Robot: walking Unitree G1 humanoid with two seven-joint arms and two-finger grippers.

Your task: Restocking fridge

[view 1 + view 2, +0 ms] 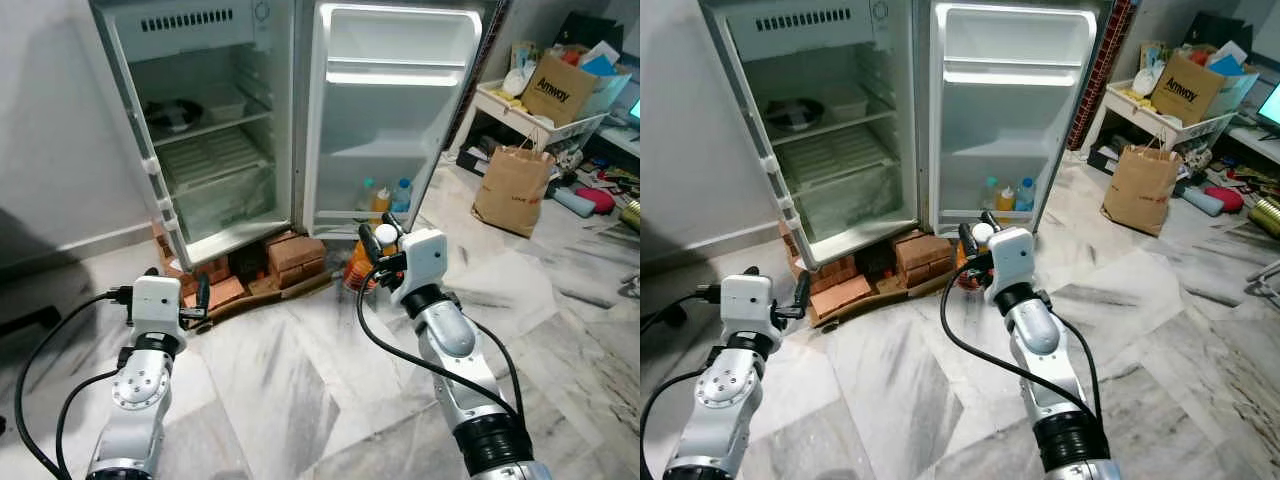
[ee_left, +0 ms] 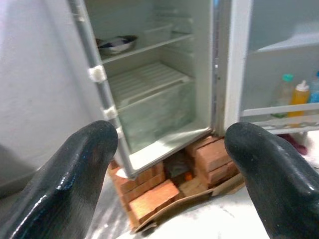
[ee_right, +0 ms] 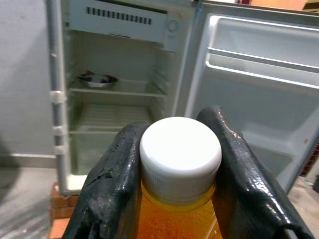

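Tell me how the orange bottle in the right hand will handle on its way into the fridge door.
The orange bottle looks full nearly to its white cap, so probably heavy for its size. The right hand grips it at the neck only, so the body may swing. The cap's ridges likely help against slipping, though smooth plastic below could slide.

Head eyes look down – wrist views face the open fridge nearer.

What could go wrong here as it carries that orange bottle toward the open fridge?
The right gripper pinches the orange bottle just under its white cap, so the bottle might swing or slip. The fridge sits on stacked bricks that jut onto the floor, a possible trip point. Bottles already crowd the lower door shelf, so placing there could knock one over.
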